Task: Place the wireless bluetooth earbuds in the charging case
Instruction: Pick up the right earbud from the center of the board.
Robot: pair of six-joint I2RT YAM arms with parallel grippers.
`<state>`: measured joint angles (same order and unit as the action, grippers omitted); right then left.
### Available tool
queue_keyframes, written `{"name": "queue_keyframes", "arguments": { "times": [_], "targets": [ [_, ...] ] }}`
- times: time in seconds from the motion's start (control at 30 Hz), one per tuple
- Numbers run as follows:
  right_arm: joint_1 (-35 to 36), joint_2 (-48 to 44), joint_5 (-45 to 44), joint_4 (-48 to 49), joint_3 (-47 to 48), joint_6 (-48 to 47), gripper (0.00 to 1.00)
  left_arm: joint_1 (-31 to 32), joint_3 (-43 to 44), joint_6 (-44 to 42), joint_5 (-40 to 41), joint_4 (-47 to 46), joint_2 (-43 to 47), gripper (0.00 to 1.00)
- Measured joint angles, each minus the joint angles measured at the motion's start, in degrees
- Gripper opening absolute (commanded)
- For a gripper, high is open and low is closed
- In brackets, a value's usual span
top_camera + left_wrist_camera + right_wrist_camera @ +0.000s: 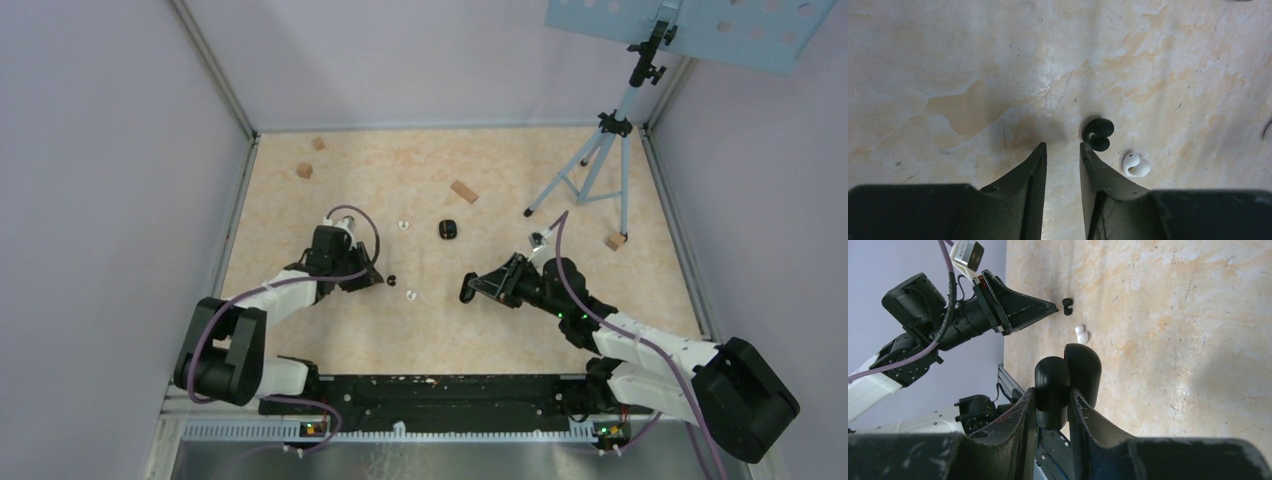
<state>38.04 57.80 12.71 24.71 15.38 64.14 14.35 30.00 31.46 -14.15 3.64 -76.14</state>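
Left wrist view: left gripper (1062, 146), narrowly parted and empty, sits offset from black earbud (1098, 135), risking a knock; right gripper (1052, 393) clamps charging case (1083, 371).

Left gripper (377, 279) low over the desk (530, 315), black earbud (391, 278) just off its jaws' tips. White earbud (411, 295) between both grippers' jaws. Right gripper (468, 290) jaws carry a black object (466, 291); black oval case (447, 229) lies beyond.

top: overhead, far | left wrist: close, downward | right wrist: low, sideways — shares black earbud (1098, 134)
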Motion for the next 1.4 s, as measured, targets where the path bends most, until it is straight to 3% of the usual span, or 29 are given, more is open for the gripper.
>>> {"name": "queue_keyframes", "arguments": {
  "times": [0.73, 1.13, 1.27, 1.4],
  "targets": [
    [0.0, 0.1, 0.0, 0.2, 0.0, 0.2, 0.00, 5.1, 3.1, -0.2, 0.2, -3.2, -5.0, 0.27],
    [0.0, 0.5, 0.0, 0.3, 0.0, 0.2, 0.00, 6.9, 4.1, 0.1, -0.1, -3.6, -5.8, 0.11],
    [0.0, 0.5, 0.0, 0.4, 0.0, 0.2, 0.00, 7.0, 4.4, 0.1, 0.1, -3.2, -5.8, 0.00],
    [0.0, 0.5, 0.0, 0.5, 0.0, 0.2, 0.00, 7.1, 4.8, 0.2, 0.1, -2.3, -5.7, 0.00]
  ]
}}
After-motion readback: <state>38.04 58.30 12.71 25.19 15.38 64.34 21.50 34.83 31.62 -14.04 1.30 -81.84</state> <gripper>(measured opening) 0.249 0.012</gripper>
